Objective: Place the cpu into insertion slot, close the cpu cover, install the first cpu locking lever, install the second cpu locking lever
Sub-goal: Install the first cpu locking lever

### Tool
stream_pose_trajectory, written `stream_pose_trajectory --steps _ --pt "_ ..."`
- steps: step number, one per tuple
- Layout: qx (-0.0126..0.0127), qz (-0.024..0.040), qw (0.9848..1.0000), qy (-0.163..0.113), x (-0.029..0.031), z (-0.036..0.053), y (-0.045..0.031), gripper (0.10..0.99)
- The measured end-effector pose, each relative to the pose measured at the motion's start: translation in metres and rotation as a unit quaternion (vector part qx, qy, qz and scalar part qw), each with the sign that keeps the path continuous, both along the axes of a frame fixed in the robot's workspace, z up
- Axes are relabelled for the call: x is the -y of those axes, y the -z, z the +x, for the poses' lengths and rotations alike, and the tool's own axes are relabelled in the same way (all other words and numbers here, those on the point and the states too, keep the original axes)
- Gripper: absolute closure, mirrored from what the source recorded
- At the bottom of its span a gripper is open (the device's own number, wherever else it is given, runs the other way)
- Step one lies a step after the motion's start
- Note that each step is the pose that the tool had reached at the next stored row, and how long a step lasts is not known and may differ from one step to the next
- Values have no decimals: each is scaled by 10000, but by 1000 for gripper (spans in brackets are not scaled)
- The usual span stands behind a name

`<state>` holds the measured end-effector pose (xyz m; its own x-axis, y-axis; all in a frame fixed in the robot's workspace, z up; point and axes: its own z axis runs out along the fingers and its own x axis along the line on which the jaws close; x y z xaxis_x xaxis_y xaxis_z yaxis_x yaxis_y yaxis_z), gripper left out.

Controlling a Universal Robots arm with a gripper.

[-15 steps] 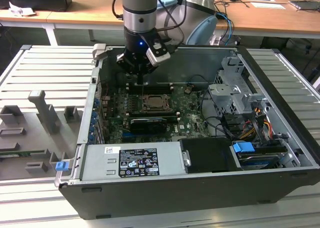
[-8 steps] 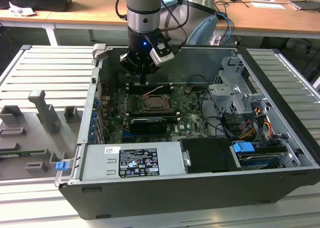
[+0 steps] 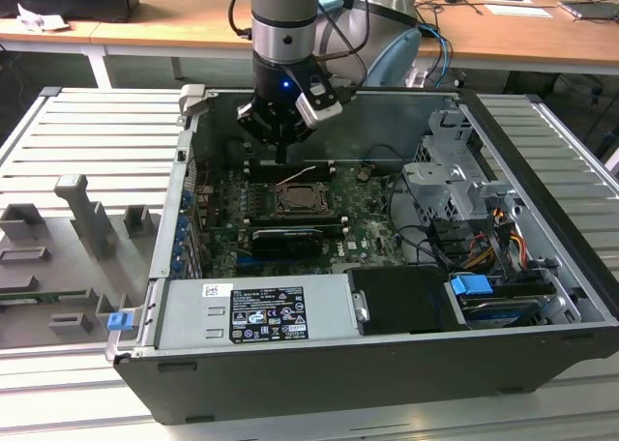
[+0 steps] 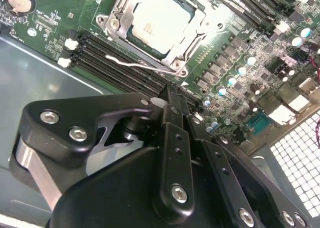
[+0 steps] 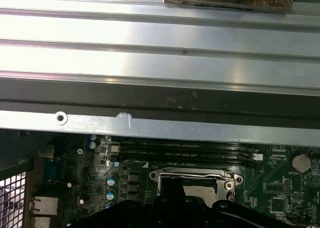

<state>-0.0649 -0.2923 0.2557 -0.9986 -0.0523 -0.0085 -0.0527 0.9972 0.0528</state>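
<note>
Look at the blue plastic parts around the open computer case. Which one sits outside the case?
The small blue clip on the grey fixture at the exterior view's left, beside the case's corner. The larger blue tab sits inside the case, at the drive bays.

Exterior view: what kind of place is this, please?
Probably a robotics lab or test workshop. An open computer case lies on a ribbed metal table, a robot arm reaches over its motherboard, and wooden desks with cables stand behind.
</note>
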Motion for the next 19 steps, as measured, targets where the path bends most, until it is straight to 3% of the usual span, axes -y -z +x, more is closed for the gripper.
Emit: stream_pose_trajectory --steps 19 --pt "0 20 10000 0 9 179 17 980"
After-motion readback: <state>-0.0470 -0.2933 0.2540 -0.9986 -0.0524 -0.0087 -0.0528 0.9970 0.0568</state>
